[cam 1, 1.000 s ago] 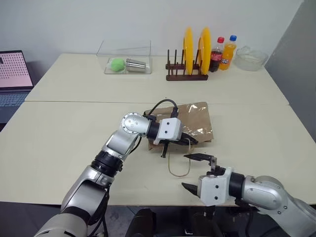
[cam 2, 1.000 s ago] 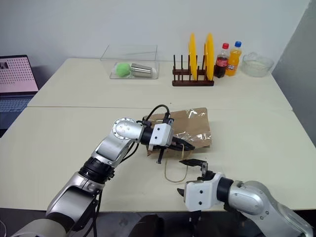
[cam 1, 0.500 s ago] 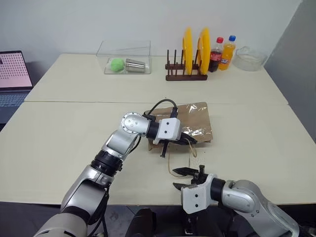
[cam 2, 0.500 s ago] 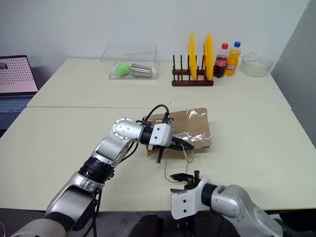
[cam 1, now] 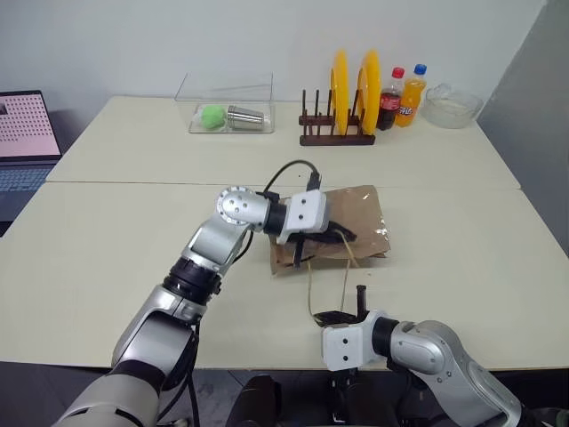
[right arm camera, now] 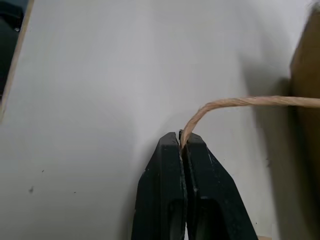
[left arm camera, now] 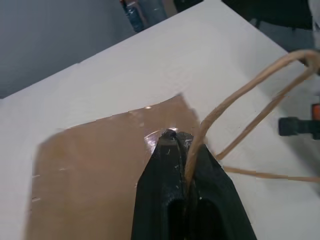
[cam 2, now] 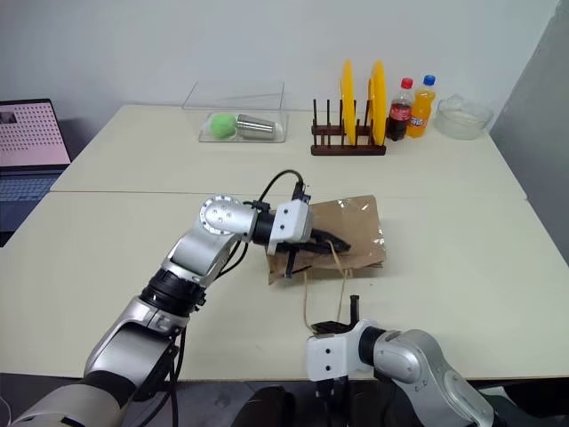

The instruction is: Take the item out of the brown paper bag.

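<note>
Left gripper (left arm camera: 186,150) is clamped on one tan loop handle (left arm camera: 250,82) of the brown paper bag (cam 1: 342,227); in the left wrist view the cord arcs over to the right from between the black fingers. Right gripper (right arm camera: 181,141) is pinched flat on the other handle (right arm camera: 240,102), the cord bending away just past its tips toward the bag's edge.

My read on why: one handle per gripper, so pulling them apart should spread the mouth. The bag's handle edge sits raised off the table (cam 1: 133,258) at the left jaws; the rest lies flat beyond them.

Materials: creased kraft paper, matte, with a glossy clear strip near the mouth catching light. Handles are thin twisted paper cord, springy, holding their loop shape. Gripper fingers are smooth black plastic tapering to narrow tips.

The item can't be seen; presumably inside the bag, beyond the left jaws. The bag looks nearly flat, so I can't tell where it sits inside.

Mouth not yet open. Thin cord in narrow tips could slip.
</note>
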